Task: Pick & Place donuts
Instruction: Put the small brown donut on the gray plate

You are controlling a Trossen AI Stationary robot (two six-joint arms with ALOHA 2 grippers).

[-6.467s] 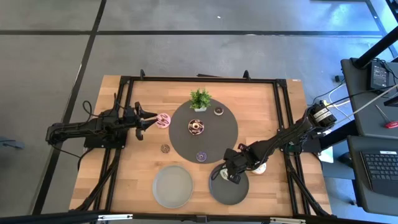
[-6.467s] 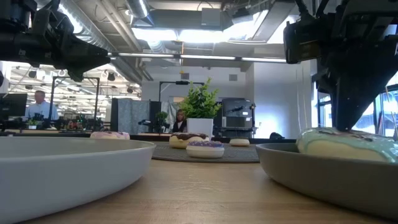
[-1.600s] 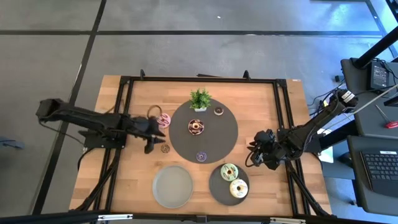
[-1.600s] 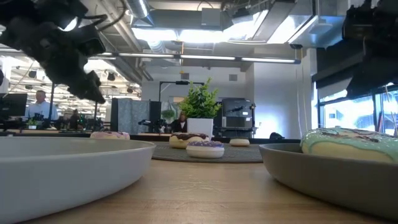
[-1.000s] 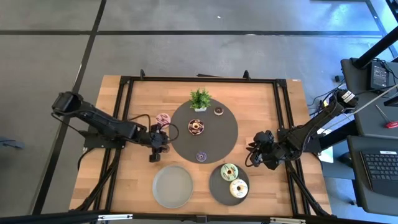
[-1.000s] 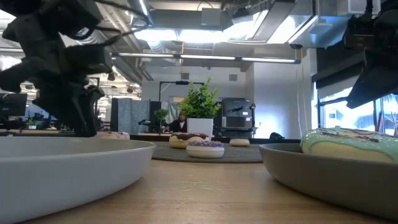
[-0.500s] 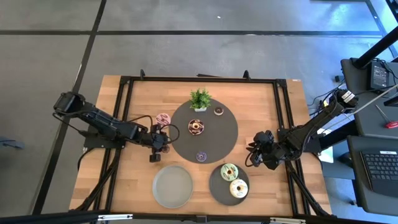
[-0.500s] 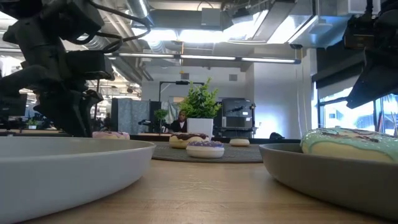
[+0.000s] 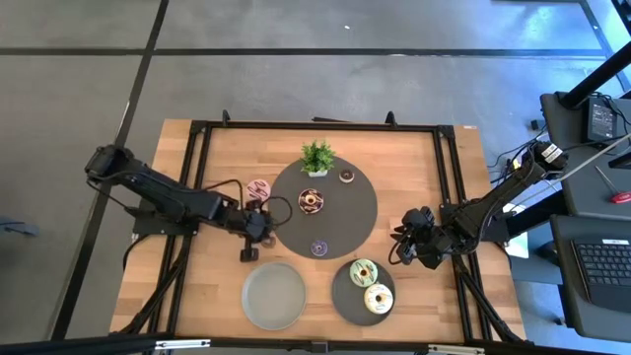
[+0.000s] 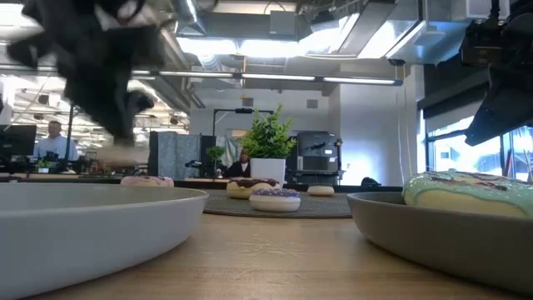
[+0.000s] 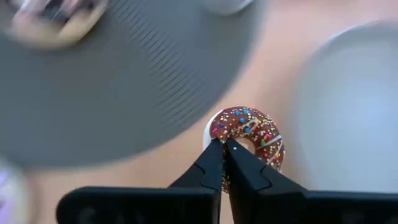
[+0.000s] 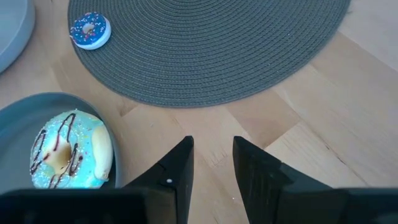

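My left gripper [image 9: 252, 237] hovers by the left edge of the round grey mat [image 9: 340, 222], shut on a small chocolate-brown donut with coloured sprinkles [image 11: 252, 134]; the gripper partly hides this donut in the high view. My right gripper [image 12: 211, 152] waits open over bare wood at the table's right [image 9: 401, 251]. On the mat lie a chocolate donut [image 9: 311, 201], a small brown one [image 9: 347, 177] and a purple one [image 9: 319, 248]. A pink donut [image 9: 259, 187] lies flat on the wood left of the mat. My left gripper has its two fingertips [image 11: 214, 155] closed together on the donut's ring at one side [image 11: 217, 127], coming from above and pointing down. The donut hangs at the very tips, roughly level and icing up. Whether one finger reaches into the hole, I cannot tell.
Near the front edge stand an empty grey plate [image 9: 274, 311] and a second plate [image 9: 340, 296] holding a pale green donut [image 9: 364, 270] and a cream one [image 9: 378, 297]. A small potted plant [image 9: 316, 156] stands at the mat's far edge. A black frame borders the table.
My left gripper came down over the brown donut beside the mat, shut on it, and has now risen with it, shifting slightly toward the near edge; it shows blurred and higher in the low view. My right arm has moved from over the plate toward the table's right, rising a little.
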